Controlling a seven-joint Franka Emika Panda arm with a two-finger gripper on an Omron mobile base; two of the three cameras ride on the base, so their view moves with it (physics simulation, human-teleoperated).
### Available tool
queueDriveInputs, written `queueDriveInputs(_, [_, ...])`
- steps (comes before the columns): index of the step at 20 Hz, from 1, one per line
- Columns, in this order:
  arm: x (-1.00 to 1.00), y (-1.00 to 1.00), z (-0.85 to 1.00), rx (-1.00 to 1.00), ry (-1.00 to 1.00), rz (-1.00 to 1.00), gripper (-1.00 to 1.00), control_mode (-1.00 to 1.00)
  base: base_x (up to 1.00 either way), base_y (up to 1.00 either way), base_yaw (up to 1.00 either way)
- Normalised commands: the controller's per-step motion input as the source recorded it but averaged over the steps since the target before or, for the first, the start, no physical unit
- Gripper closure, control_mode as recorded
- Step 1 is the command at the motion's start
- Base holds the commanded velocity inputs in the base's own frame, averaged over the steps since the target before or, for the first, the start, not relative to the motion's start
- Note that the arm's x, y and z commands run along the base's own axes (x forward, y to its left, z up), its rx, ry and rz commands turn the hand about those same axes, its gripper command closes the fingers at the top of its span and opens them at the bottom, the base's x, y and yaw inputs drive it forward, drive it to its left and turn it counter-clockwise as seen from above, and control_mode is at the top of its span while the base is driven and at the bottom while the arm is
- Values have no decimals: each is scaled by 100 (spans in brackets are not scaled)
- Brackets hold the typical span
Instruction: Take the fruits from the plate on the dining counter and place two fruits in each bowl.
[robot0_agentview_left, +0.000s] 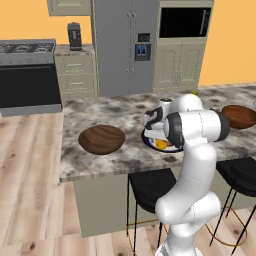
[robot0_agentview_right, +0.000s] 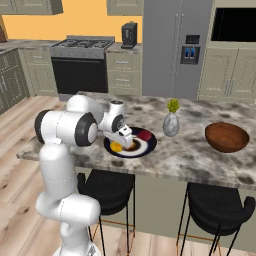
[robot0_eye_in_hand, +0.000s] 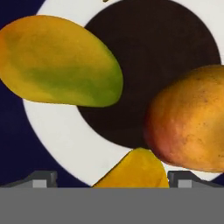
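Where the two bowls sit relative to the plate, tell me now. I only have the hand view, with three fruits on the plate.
Observer: One bowl sits on the dining counter to the left of the plate, apart from it.
Operator: Now give me the other one.
Observer: The second bowl is off to the right, with a small grey vase between it and the plate.
Operator: Report the fourth fruit.
Observer: A red fruit lies on the plate's right side, toward the vase.
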Motion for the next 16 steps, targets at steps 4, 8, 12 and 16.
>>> queueDriveInputs(4, [-12, 0, -10, 0, 0, -1, -100, -100, 0, 0, 0])
queueDriveInputs(8, [-27, 0, -6, 0, 0, 0, 100, -100, 0, 0, 0])
queueDriveInputs(12, [-32, 0, 31, 0, -4, 0, 100, -100, 0, 0, 0])
queueDriveInputs(16, [-7, 21, 93, 0, -2, 0, 100, -100, 0, 0, 0])
